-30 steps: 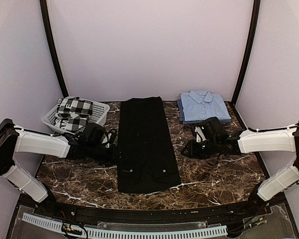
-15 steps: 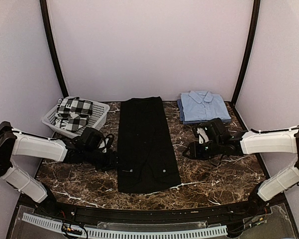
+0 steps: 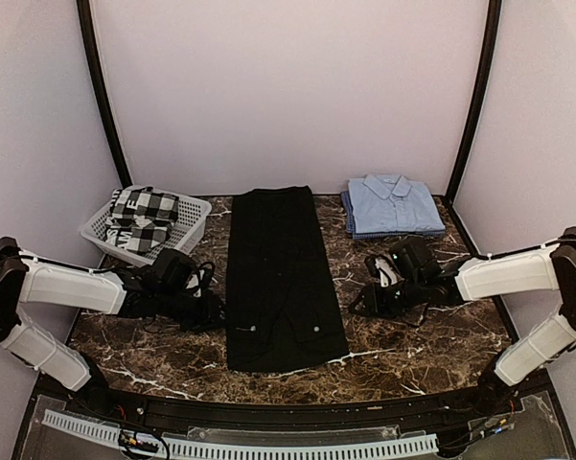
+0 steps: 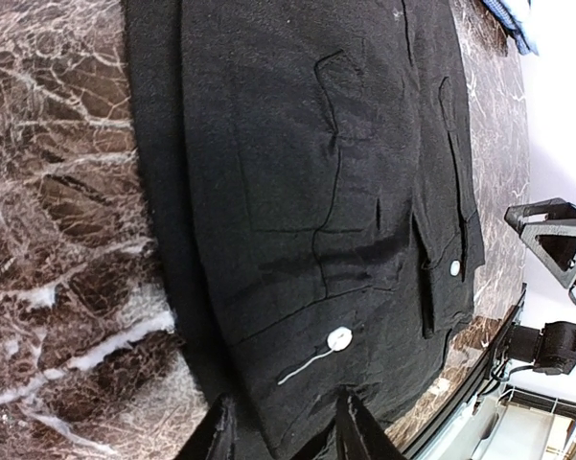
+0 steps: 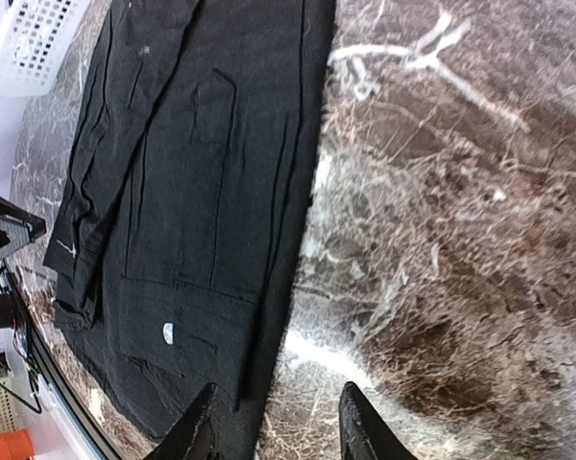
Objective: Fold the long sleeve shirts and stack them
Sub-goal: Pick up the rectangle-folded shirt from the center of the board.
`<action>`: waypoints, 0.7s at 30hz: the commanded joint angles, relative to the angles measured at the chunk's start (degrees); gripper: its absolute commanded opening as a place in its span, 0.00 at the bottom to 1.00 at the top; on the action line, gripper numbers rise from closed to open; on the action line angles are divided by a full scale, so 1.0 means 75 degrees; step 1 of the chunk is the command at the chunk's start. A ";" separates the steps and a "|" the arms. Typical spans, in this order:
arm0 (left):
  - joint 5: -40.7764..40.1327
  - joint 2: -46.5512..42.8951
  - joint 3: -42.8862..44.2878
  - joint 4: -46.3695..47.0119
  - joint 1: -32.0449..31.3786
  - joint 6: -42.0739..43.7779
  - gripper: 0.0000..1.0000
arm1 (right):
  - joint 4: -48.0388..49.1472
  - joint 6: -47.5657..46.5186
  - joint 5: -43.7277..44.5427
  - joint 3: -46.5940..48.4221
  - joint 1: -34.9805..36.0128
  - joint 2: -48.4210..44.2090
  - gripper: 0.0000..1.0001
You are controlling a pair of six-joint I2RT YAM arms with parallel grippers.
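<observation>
The black shirt (image 3: 283,278) lies flat as a long strip down the middle of the table, its sides folded in; it also shows in the left wrist view (image 4: 307,172) and the right wrist view (image 5: 192,192). The light blue shirt (image 3: 394,202) lies folded at the back right. My left gripper (image 3: 216,311) is open and low at the black shirt's left edge near its front end (image 4: 283,441). My right gripper (image 3: 357,305) is open and low at the shirt's right edge near its front end (image 5: 273,431).
A white basket (image 3: 103,236) at the back left holds a black-and-white checked cloth (image 3: 144,215). The dark marble table (image 3: 431,335) shows bare on both sides of the black shirt. Its front edge lies just past the shirt's end.
Both grippers have moved toward the front of the table along the black shirt's edges. The shirts have not moved.
</observation>
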 commanded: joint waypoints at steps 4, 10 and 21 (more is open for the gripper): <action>-0.0245 -0.0001 0.0006 -0.0381 -0.0024 -0.0065 0.34 | 0.0766 0.0227 -0.0399 -0.0291 0.0307 0.0198 0.38; -0.0091 0.0140 -0.0165 -0.0253 -0.0026 -0.0179 0.36 | 0.1151 0.0478 -0.0558 -0.0443 0.0408 0.0461 0.38; 0.0296 0.0700 -0.0289 0.0024 -0.0026 -0.0349 0.37 | 0.1480 0.0807 -0.0642 -0.0463 0.0621 0.0906 0.36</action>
